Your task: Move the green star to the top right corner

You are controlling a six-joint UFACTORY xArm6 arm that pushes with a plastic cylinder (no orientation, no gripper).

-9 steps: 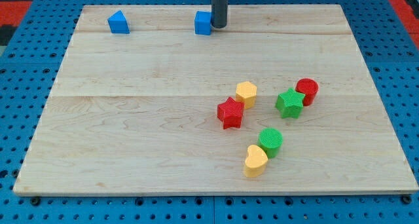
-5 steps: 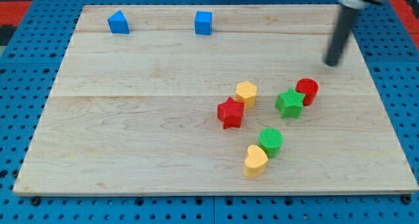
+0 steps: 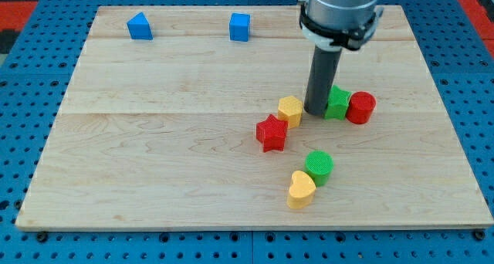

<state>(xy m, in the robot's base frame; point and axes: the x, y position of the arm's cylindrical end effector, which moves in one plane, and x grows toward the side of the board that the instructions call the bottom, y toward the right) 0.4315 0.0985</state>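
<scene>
The green star (image 3: 337, 103) sits right of the board's middle, partly hidden behind my rod. It touches the red cylinder (image 3: 360, 108) on its right. My tip (image 3: 316, 112) rests on the board against the star's left side, between the star and the yellow hexagon (image 3: 290, 110). The rod comes down from the view's top.
A red star (image 3: 271, 133) lies below and left of the yellow hexagon. A green cylinder (image 3: 319, 165) and a yellow heart (image 3: 302, 189) sit lower down. A blue triangle-like block (image 3: 140, 26) and a blue cube (image 3: 240, 27) stand near the board's top edge.
My tip moved from beside the blue cube, swung out to the right, then came down left of the green star. The green star shifted slightly up.
</scene>
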